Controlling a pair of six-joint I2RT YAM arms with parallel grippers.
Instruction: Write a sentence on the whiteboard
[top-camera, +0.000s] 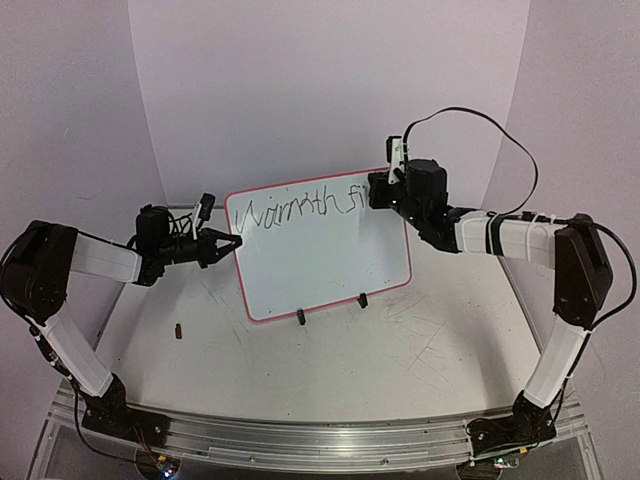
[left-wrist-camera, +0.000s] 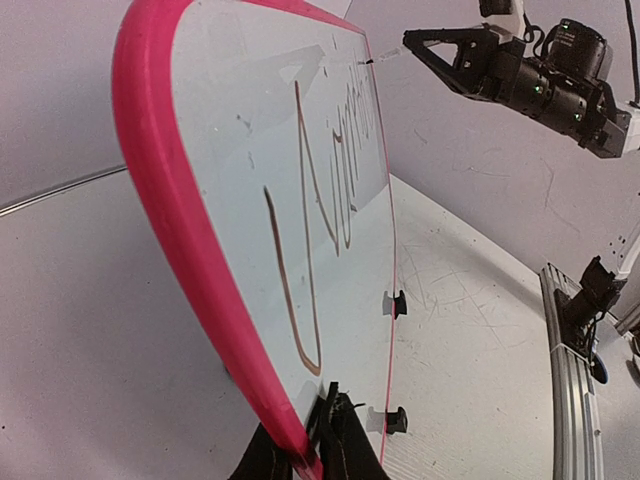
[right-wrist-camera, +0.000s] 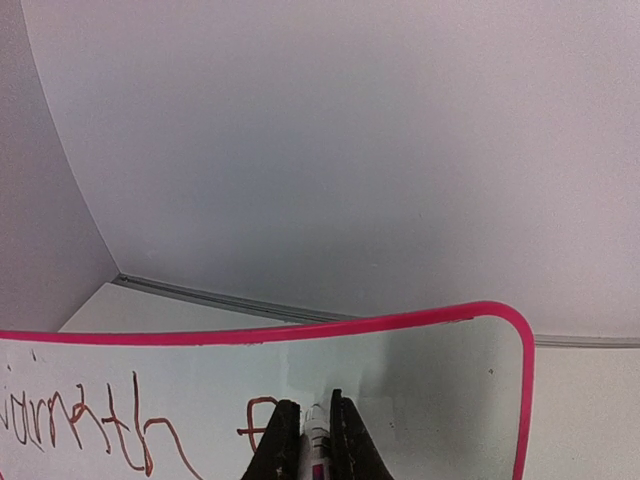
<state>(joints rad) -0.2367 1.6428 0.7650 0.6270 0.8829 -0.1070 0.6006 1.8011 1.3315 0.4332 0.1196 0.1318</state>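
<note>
My left tool (top-camera: 228, 243) clamps the whiteboard (top-camera: 320, 265) by its left edge, upright on the tabletop (top-camera: 420, 345). My right tool (top-camera: 376, 190), closed on a marker (right-wrist-camera: 316, 455), is partway through the sentence (top-camera: 292, 212), starting its second word. Next, I think: steady, light strokes rightward.

My left gripper (left-wrist-camera: 316, 442) pinches the whiteboard (left-wrist-camera: 240, 130) by its edge. Its scrawl (left-wrist-camera: 325, 190) runs to the far corner, where the right gripper (left-wrist-camera: 418, 47) holds a marker (left-wrist-camera: 388, 57).

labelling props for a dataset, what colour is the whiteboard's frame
Bright pink-red; the whiteboard frame shows best in the left wrist view.
</note>
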